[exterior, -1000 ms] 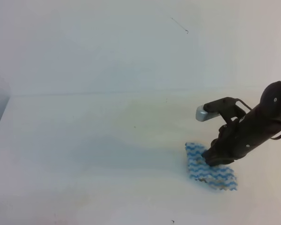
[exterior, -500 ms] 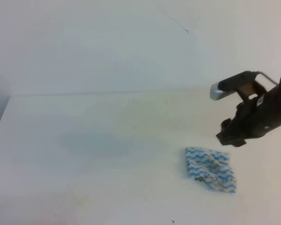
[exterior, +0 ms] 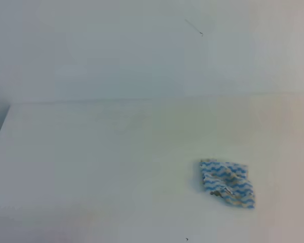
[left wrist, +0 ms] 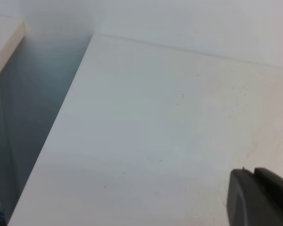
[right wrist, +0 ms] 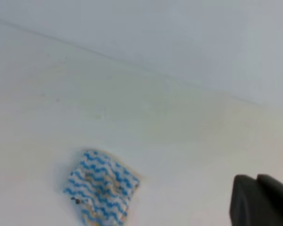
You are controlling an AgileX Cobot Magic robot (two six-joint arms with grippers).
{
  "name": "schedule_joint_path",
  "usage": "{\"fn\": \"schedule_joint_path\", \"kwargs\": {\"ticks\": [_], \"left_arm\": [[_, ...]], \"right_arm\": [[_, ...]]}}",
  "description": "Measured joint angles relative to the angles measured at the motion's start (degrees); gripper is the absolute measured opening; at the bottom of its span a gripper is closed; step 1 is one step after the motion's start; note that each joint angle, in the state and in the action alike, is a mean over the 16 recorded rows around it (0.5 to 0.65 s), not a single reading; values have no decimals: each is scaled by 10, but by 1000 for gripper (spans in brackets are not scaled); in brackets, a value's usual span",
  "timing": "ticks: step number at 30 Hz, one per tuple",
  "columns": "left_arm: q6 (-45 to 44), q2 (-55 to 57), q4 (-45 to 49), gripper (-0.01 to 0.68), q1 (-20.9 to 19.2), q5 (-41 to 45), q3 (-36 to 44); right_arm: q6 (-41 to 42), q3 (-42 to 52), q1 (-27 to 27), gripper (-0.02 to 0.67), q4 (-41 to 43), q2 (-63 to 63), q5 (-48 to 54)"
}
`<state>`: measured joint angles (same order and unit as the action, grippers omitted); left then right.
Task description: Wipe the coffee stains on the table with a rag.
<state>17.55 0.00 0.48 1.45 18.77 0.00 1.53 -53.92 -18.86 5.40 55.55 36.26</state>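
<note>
The rag, blue and white zigzag cloth with tan marks, lies crumpled and alone on the white table, right of centre. In the right wrist view the rag sits at lower left, well apart from my right gripper, whose dark fingertips are shut and hold nothing. My left gripper shows as dark tips pressed together at the lower right corner of its own view, over bare table. Neither arm appears in the exterior high view. No distinct coffee stains show; only a faint yellowish tint on the table.
The table's left edge drops into a dark gap beside another pale surface. A white wall rises along the table's back edge.
My right gripper let go of the rag, lifted up and to the right, and left the exterior high view. The rag stays where it lay, slightly more bunched.
</note>
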Motion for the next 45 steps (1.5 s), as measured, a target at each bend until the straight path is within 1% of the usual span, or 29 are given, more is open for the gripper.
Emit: {"fn": "schedule_joint_path", "kwargs": {"ticks": [10, 14, 17, 23, 32, 40, 45], "left_arm": [[0, 0, 0, -1, 0, 0, 0], [0, 0, 0, -1, 0, 0, 0], [0, 0, 0, -1, 0, 0, 0], [0, 0, 0, -1, 0, 0, 0], [0, 0, 0, -1, 0, 0, 0], [0, 0, 0, -1, 0, 0, 0], [0, 0, 0, -1, 0, 0, 0]], "right_arm": [[-46, 211, 0, 2, 2, -297, -33], [-55, 265, 0, 1, 3, -384, -44], [-55, 288, 0, 1, 4, -429, -48], [-55, 305, 0, 0, 4, -473, -42], [-55, 318, 5, 0, 6, -479, -39], [-55, 359, 54, 0, 13, -492, -61], [-55, 408, 92, 0, 16, -518, -109]]}}
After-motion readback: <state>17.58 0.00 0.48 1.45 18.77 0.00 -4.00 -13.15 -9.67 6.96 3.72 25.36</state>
